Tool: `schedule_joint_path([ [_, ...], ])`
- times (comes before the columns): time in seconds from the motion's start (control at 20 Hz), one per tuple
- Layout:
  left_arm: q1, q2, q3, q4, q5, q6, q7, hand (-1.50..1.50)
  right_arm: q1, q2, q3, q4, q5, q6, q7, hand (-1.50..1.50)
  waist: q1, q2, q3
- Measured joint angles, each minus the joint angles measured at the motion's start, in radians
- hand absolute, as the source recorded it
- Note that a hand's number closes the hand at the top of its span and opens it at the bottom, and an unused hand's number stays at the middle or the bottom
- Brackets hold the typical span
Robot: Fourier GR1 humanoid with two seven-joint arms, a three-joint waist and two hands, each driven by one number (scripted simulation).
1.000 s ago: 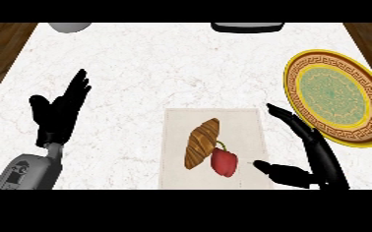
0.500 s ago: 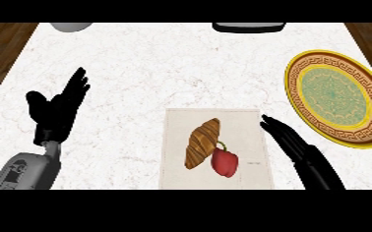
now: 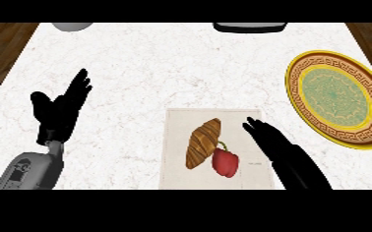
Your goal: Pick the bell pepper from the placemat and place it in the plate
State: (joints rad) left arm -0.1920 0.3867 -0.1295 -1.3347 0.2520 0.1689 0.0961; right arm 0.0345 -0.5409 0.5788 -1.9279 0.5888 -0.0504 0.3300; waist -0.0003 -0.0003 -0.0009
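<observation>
Some bare placemat (image 3: 181, 123) beyond pepper (image 3: 225, 162)

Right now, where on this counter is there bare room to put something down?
The widest bare patch is the marble between the left robot hand, the placemat and the plate, up toward the far edge. The placemat is crowded: croissant and bell pepper lie touching, with the right robot hand over its right side.

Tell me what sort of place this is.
Most likely a kitchen counter set for food: a white marble-look counter bears a placemat with a croissant and a red bell pepper, beside an ornate yellow plate.
</observation>
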Motion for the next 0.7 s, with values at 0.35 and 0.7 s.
schedule_joint_path([
  [0.35,0.005,-0.022,0.013,-0.026,-0.025,-0.005,0.023,0.0,-0.078,0.09,0.063,0.04,0.139,0.137,0.185,-1.5,0.002,0.0,0.0],
  [0.7,0.023,-0.032,0.051,-0.043,-0.045,-0.037,0.029,0.0,-0.128,0.176,0.063,0.108,0.188,0.273,0.251,-1.5,0.003,0.0,0.001],
])
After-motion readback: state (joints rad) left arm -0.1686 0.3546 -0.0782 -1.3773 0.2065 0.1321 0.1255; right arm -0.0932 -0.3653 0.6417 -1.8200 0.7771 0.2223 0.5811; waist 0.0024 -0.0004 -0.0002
